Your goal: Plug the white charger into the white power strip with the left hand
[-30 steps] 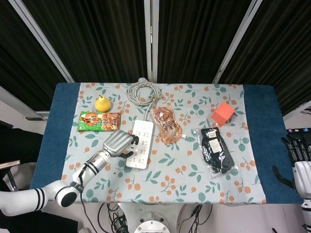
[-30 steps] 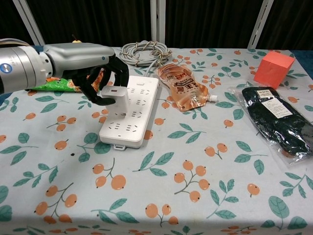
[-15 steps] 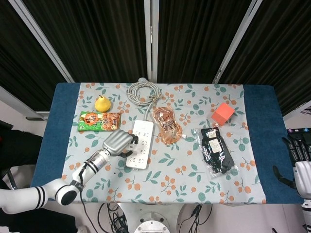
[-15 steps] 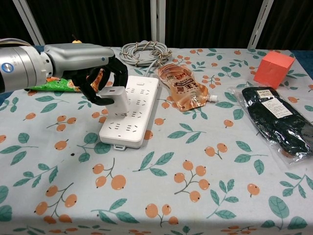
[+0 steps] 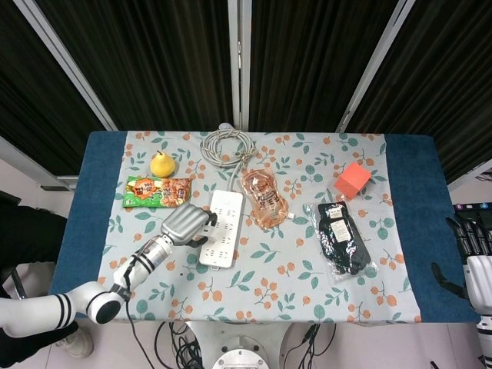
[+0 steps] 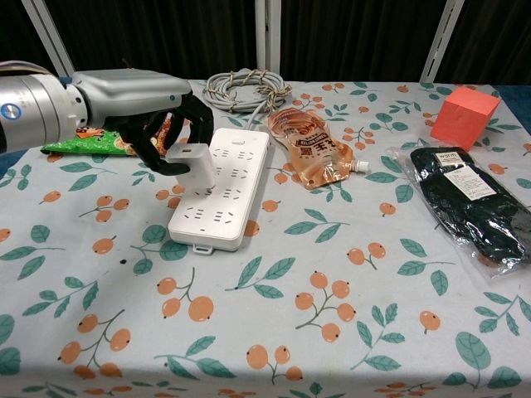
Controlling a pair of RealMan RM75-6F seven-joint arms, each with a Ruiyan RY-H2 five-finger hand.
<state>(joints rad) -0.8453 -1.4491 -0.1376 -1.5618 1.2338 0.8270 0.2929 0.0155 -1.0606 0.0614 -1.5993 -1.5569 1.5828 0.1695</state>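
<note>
My left hand (image 6: 158, 116) grips the white charger (image 6: 195, 166), a small white block held tilted just above the left edge of the white power strip (image 6: 224, 186). In the head view the left hand (image 5: 187, 224) covers the charger and sits at the strip's (image 5: 224, 238) left side. Whether the prongs touch the sockets is hidden by the charger body. The strip lies lengthwise, its grey cable coiled (image 6: 242, 85) at the table's back. My right hand (image 5: 470, 246) hangs off the table's right edge, fingers apart, holding nothing.
A snack packet (image 5: 157, 192) and a yellow pear (image 5: 161, 164) lie behind the left hand. An orange drink pouch (image 6: 312, 148) lies right of the strip. Farther right are a black bagged item (image 6: 474, 206) and a red cube (image 6: 465, 116).
The left hand has shifted slightly left, carrying the charger toward the strip's left edge. The right hand has not moved.
</note>
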